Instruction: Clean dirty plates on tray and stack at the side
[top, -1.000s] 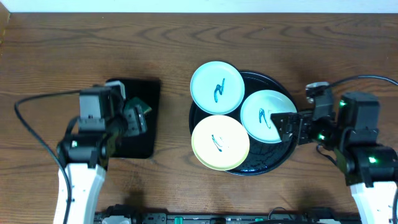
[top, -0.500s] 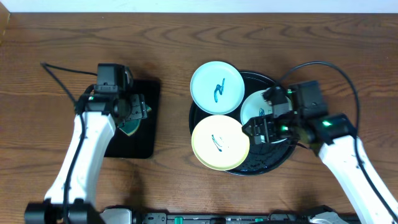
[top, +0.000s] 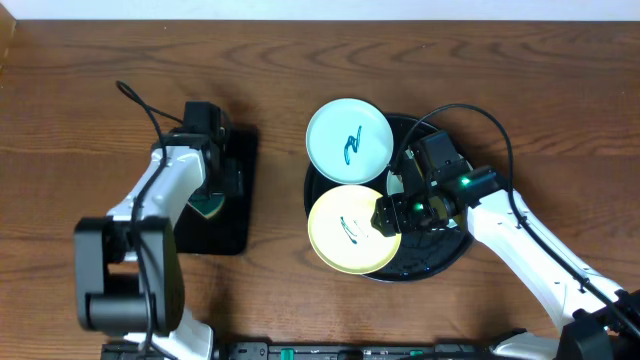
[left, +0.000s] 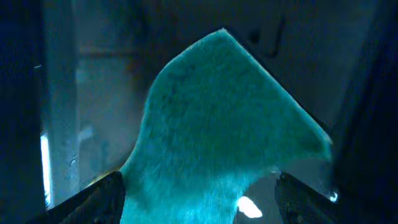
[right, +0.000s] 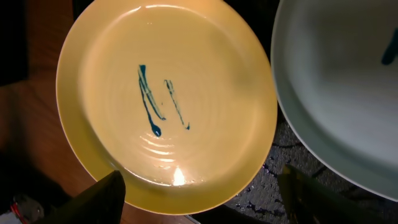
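The big round black tray (top: 440, 255) sits on the brown wooden counter (top: 500, 60). All three plates are on it.

The yellow plate (top: 345, 235) is on the side nearest the robot. It has thin teal lines in its middle. The first mint plate (top: 348, 141) is at the far side and hangs a little over the tray's rim. It has a teal scribble on it. The second mint plate (top: 395, 183) is mostly hidden under the right arm, so only a small bit peeks out.

The right tool (top: 388, 214) hangs over the right edge of the yellow plate. Its fingers (right: 102, 196) are spread wide and hold nothing. Little water drops shine on the tray beside that plate.

The small black tray (top: 235, 235) is a rectangle. It lies to the left, well apart from the round one. The left tool (top: 215, 190) is over it, and a fuzzy teal sponge (left: 217, 124) is there too. This tool is spread wide, with one finger on each side of the sponge's end. I cannot tell if they touch the sponge.
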